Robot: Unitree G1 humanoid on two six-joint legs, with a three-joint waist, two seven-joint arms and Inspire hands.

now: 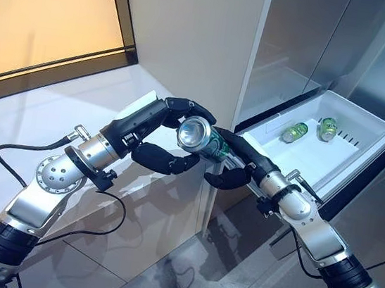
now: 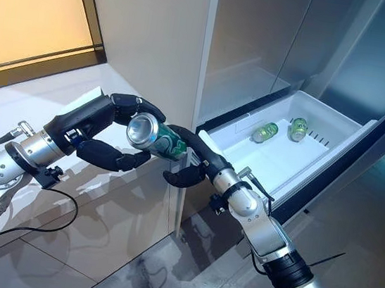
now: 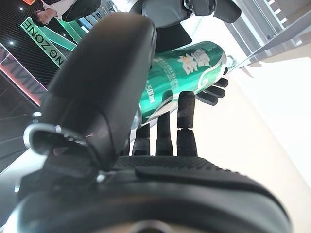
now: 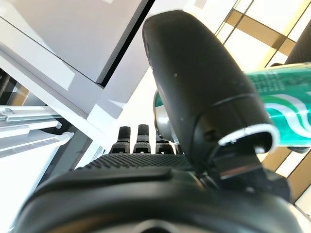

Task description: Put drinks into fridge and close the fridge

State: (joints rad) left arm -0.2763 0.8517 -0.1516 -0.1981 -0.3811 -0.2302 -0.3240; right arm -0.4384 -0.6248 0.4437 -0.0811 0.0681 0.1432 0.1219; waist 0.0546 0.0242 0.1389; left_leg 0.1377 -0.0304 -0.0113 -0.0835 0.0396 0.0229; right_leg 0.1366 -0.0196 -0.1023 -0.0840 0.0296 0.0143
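Green can [image 1: 204, 140]: lying sideways in mid-air, silver top toward the camera, just outside the front corner of the fridge drawer [image 1: 365, 123]. Left hand [image 1: 153, 126]: fingers over the top end, thumb beneath, curled round it. Right hand [image 1: 238, 163]: fingers and thumb open beside the can's far end. Fridge drawer: white, pulled open. Two more green cans [image 1: 295, 133] [image 1: 328, 129]: lying inside the drawer, toward its rear wall, near each other.
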